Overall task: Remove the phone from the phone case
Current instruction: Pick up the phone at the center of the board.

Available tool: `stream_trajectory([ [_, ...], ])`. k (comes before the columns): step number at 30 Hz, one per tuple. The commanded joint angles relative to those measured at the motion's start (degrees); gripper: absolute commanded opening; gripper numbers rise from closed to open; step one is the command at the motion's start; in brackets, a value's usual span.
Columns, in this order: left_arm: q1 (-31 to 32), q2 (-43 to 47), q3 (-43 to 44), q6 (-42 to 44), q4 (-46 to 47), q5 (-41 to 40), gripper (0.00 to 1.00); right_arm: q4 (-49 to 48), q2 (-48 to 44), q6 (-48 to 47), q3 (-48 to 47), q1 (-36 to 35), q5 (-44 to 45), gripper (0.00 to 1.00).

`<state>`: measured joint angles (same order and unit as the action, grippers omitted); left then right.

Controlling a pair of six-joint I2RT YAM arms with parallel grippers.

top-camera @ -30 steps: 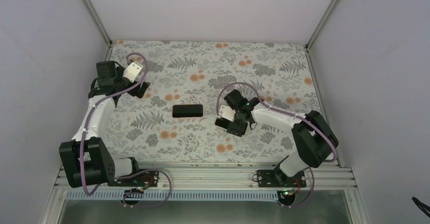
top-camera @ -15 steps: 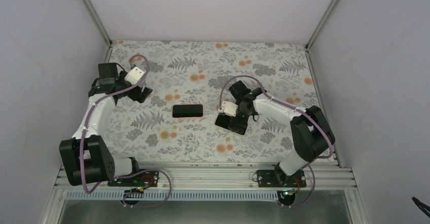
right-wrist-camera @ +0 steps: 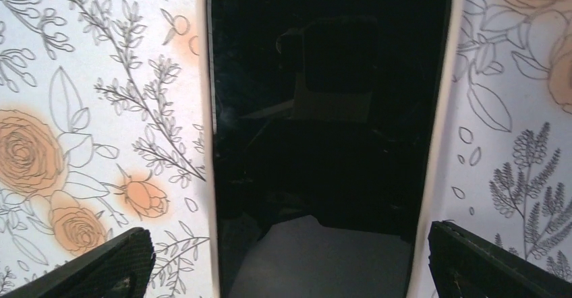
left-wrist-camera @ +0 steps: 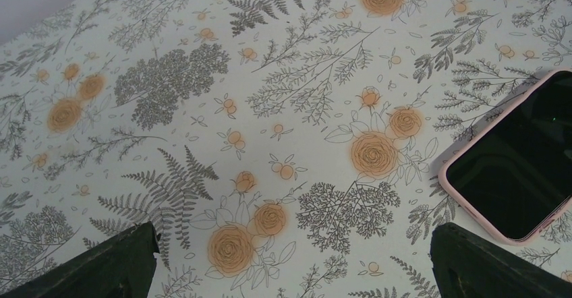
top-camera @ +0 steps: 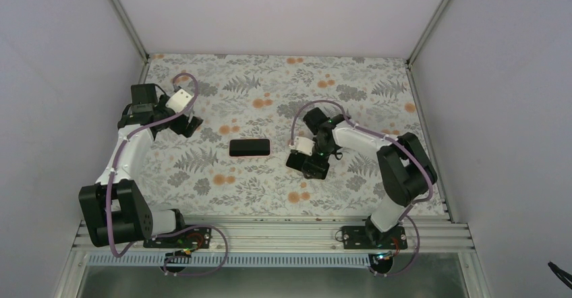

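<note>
The phone (top-camera: 249, 147) lies flat, dark screen up, in the middle of the floral table, still inside its pale pink phone case (left-wrist-camera: 450, 171). In the left wrist view the phone (left-wrist-camera: 523, 153) sits at the right edge, ahead of the right finger. My left gripper (top-camera: 189, 124) hovers open to the phone's left, nothing between its fingers (left-wrist-camera: 115, 264). My right gripper (top-camera: 301, 163) is open just over a second phone, to the right of the first. In the right wrist view the second phone (right-wrist-camera: 330, 109) fills the space ahead, its case rim (right-wrist-camera: 204, 143) inside the spread fingers (right-wrist-camera: 492, 261).
The floral tablecloth (top-camera: 270, 89) covers the whole work surface. Grey walls and metal frame posts (top-camera: 123, 15) close in the left, right and back sides. The aluminium rail (top-camera: 270, 234) with both arm bases runs along the near edge.
The right arm's elbow has drawn in and its wrist has turned slightly over the second phone. The left wrist tipped down a little. The phones have not moved.
</note>
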<state>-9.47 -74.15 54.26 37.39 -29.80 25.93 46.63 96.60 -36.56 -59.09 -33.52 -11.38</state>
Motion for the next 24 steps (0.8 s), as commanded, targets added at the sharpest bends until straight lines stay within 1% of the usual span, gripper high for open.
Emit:
stream_trajectory([
  [1,0.3,0.0,-0.2,0.7,1.0,0.3,1.0,-1.1,0.4,-0.2,0.8,1.7,-1.6,1.0],
  [10,0.3,-0.9,-0.2,0.6,1.4,0.5,1.0,0.8,2.7,-1.7,2.3,2.0,-2.9,1.0],
  [14,0.3,-1.2,0.2,0.9,0.9,0.7,1.0,0.9,2.3,-1.8,3.8,1.9,-3.4,1.0],
  [17,1.6,-1.3,1.3,0.0,-0.4,0.3,1.0,-1.2,2.2,-0.4,5.6,1.0,0.3,1.0],
  [20,5.2,-0.1,1.7,-1.5,-0.7,-2.9,1.0,-4.3,2.8,1.2,7.8,-0.2,6.3,1.0],
  [24,8.9,-0.1,2.9,-2.5,-1.6,-5.7,1.0,-6.6,5.3,2.8,9.3,-0.6,11.5,0.98],
])
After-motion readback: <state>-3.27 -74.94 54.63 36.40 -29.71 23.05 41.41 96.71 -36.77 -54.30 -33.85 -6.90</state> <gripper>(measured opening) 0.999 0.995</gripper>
